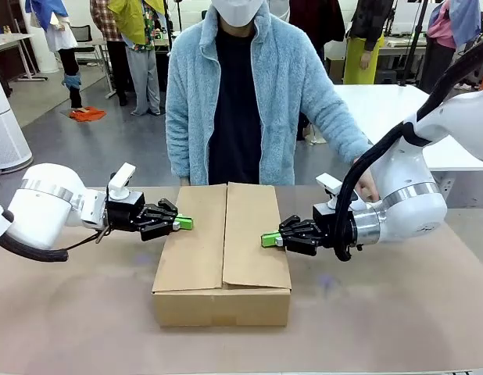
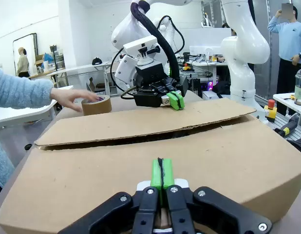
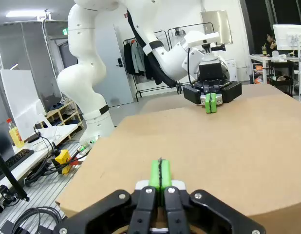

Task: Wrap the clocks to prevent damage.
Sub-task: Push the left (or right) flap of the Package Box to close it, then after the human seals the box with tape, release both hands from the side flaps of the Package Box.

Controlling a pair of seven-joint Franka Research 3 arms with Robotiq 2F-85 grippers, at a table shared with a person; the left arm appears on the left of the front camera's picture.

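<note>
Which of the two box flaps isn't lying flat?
The flap on the right arm's side: its edge stands slightly raised, with a dark gap beneath, while the flap near the left fingers lies flat.

Clocks hidden, brown cardboard box [image 1: 222, 308] on the table [image 1: 85, 312], both top flaps [image 1: 253, 234] folded down, thin gap between them

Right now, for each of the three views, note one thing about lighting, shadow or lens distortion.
Front view: soft, even light; the cardboard box casts only a faint shadow on the table. Left wrist view: the wide-angle lens bows the box's edges; the gap between its flaps lies in shadow. Right wrist view: the ceiling light is blown out.
</note>
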